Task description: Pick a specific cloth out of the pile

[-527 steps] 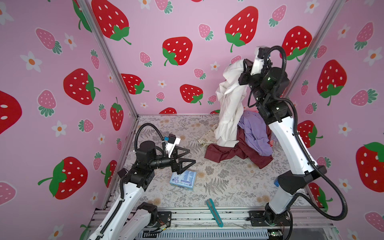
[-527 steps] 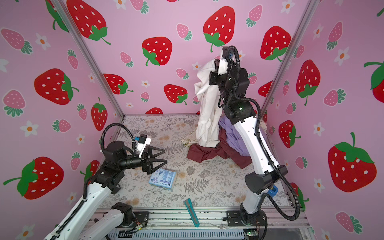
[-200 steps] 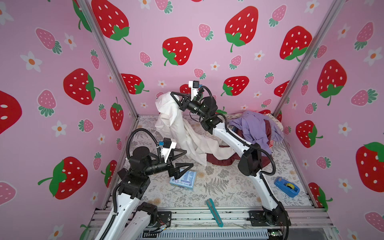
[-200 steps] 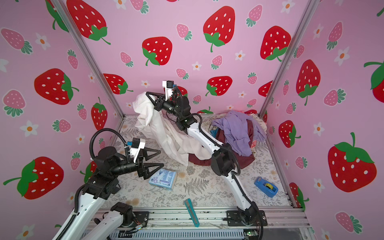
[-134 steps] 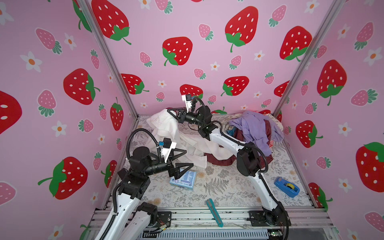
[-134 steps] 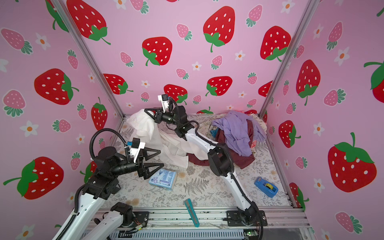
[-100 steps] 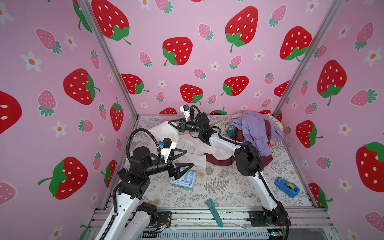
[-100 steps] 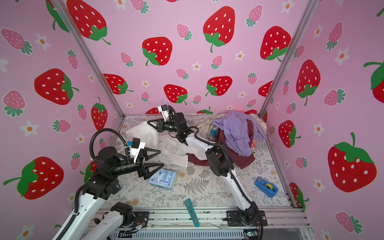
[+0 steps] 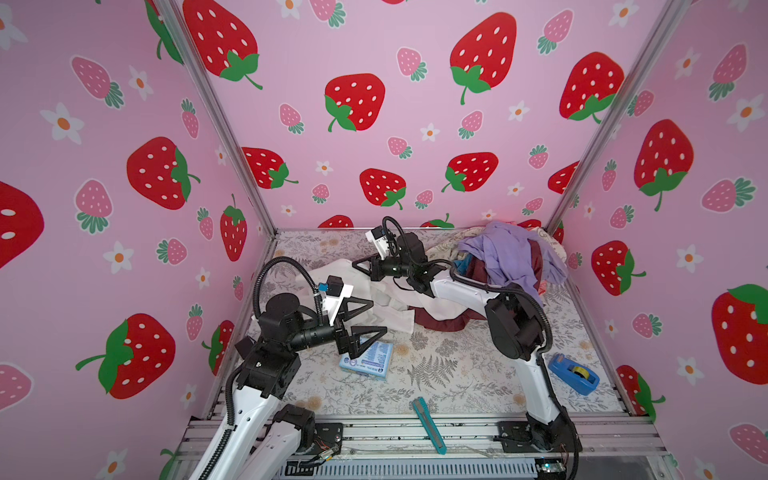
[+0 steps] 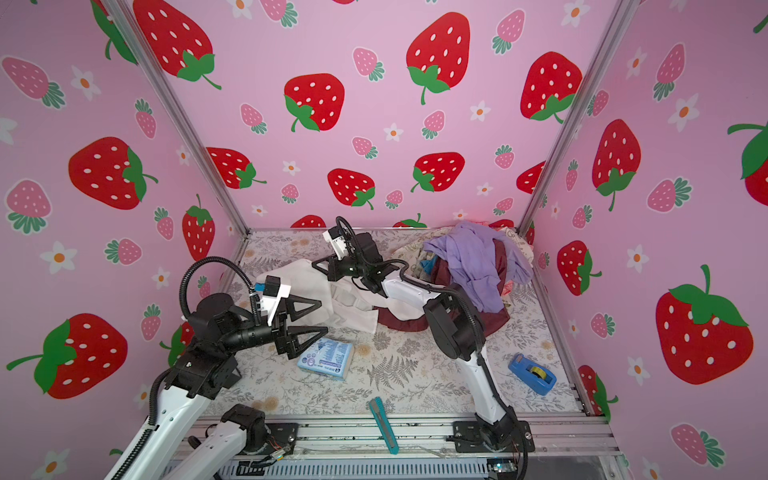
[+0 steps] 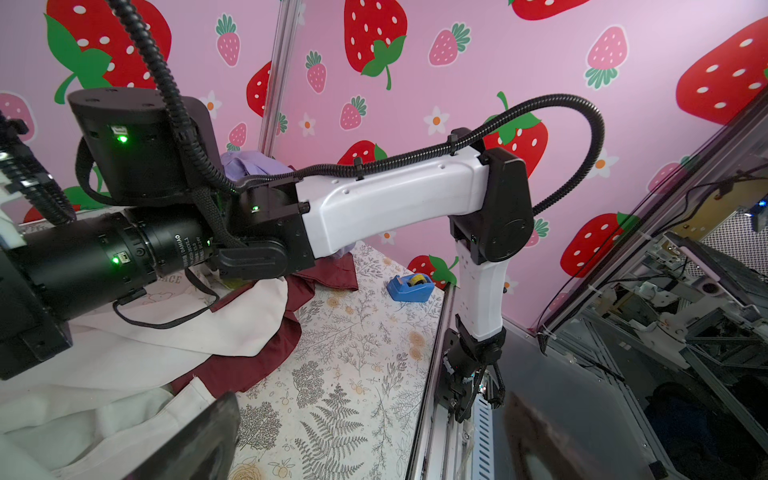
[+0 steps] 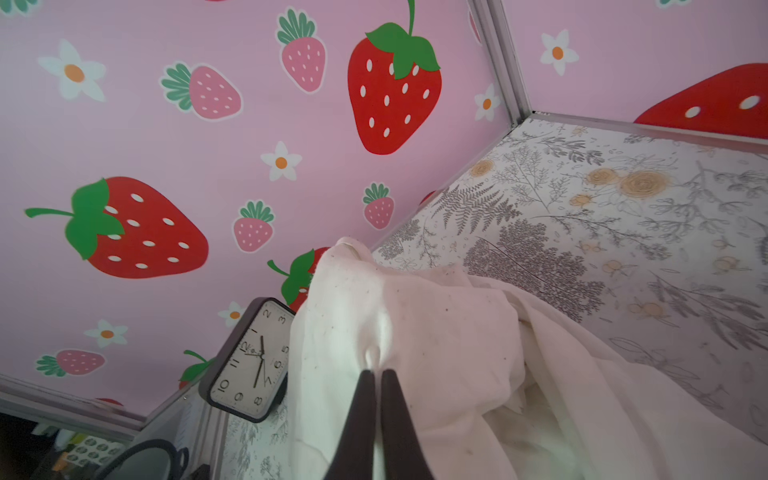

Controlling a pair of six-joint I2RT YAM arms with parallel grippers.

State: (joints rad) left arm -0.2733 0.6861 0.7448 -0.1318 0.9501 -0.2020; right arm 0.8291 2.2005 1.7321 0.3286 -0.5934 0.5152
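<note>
**Top views.** In both top views we are seeing the right gripper (image 9: 356, 264) reaching across to the left back part of the table (image 9: 457, 374). Its fingers are drawn tight together on a fold of the cloth (image 9: 388, 309). The cloth is lying crumpled on the table, clear of most of the pile (image 9: 505, 257). Only its right edge is lapping over the pile's maroon garment (image 9: 440, 322). The pile is sitting in the back right corner. The left gripper (image 10: 323, 318) is hovering just in front of the cloth, fingers spread wide and gripping nothing. A blue packet (image 10: 326, 359) is lying just beneath it. A tape dispenser (image 10: 532, 374) and a cutter (image 10: 384, 426) are lying toward the front edge.

**Left wrist.** We are looking past the left gripper's wide-set, blurred fingers (image 11: 199, 436). The right arm (image 11: 395, 199) is stretching over the cloth (image 11: 124, 361), which is overlapping the maroon garment (image 11: 249, 365).

**Right wrist.** The right gripper (image 12: 377, 374) is pinching a ridge of the cloth (image 12: 436, 332) between nearly touching fingers. The rest of the cloth is draping down onto the table (image 12: 582, 208). A clock (image 12: 253, 361) is showing beyond the cloth.
</note>
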